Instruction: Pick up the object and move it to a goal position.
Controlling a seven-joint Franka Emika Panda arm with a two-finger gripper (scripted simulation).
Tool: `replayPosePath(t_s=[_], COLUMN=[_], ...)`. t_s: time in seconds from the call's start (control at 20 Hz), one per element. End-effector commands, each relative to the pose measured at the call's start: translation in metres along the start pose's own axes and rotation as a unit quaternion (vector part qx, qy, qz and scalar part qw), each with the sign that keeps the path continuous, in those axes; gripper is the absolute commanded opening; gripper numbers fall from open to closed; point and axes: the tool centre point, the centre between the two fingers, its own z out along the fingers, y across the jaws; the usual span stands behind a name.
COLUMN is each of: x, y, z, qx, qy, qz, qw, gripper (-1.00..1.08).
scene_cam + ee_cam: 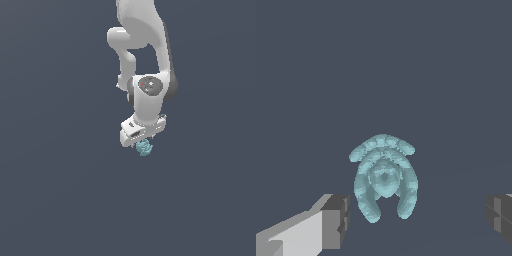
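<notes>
My gripper point(416, 220) with jaws spread wide, pale teal lumpy object point(384, 175) lying between them — untouched by either fingertip point(336, 220), white arm point(145, 55) overhead — plain grey ground.

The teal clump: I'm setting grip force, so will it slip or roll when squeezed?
The teal clump looks ridged and lumpy, so pads may seat unevenly and it could twist. Its curved lobes suggest wobbling rather than rolling. Small beside the open gripper, it is probably light.
</notes>
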Motion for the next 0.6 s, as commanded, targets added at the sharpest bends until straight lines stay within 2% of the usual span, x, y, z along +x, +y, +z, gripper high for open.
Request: replayPosePath(t_s=[0.0,0.25,0.55], x=[0.000,0.000,0.000], y=[-0.008,-0.018,-0.019], z=[0.006,0.013,0.015], qx=[0.000,0.000,0.000], qy=[0.000,0.000,0.000], qz=[-0.027,-0.056,-0.058], qw=[0.9996,0.9984,0.9983], gripper=[1.00,1.00,1.00])
